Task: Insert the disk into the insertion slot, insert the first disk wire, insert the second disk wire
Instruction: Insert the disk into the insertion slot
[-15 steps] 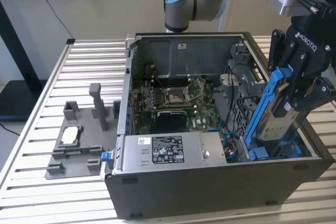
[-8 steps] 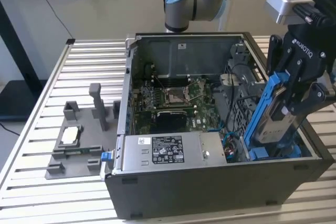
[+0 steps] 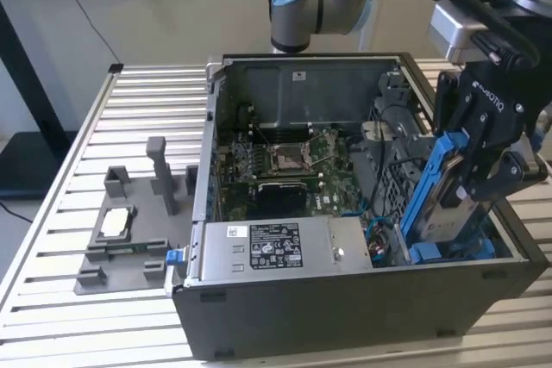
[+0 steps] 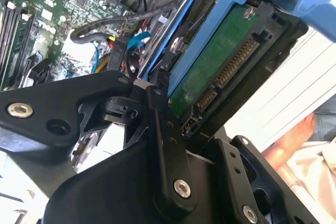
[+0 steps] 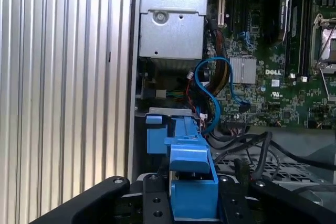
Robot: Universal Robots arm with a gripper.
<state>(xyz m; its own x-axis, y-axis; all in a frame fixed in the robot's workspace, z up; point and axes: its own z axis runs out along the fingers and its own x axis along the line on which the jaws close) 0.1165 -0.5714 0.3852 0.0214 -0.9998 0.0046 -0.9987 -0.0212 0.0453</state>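
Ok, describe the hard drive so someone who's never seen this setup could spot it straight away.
Find the open dark grey computer case on the slatted metal table. At its end on the exterior view's right, the black gripper holds the flat silver-grey hard drive standing on edge. Unlike the grey labelled power-supply box nearby, it sits in a bright blue plastic frame.

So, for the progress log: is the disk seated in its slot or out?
Not seated: the disk stands tilted, upper end well above the computer case, clamped by the gripper.
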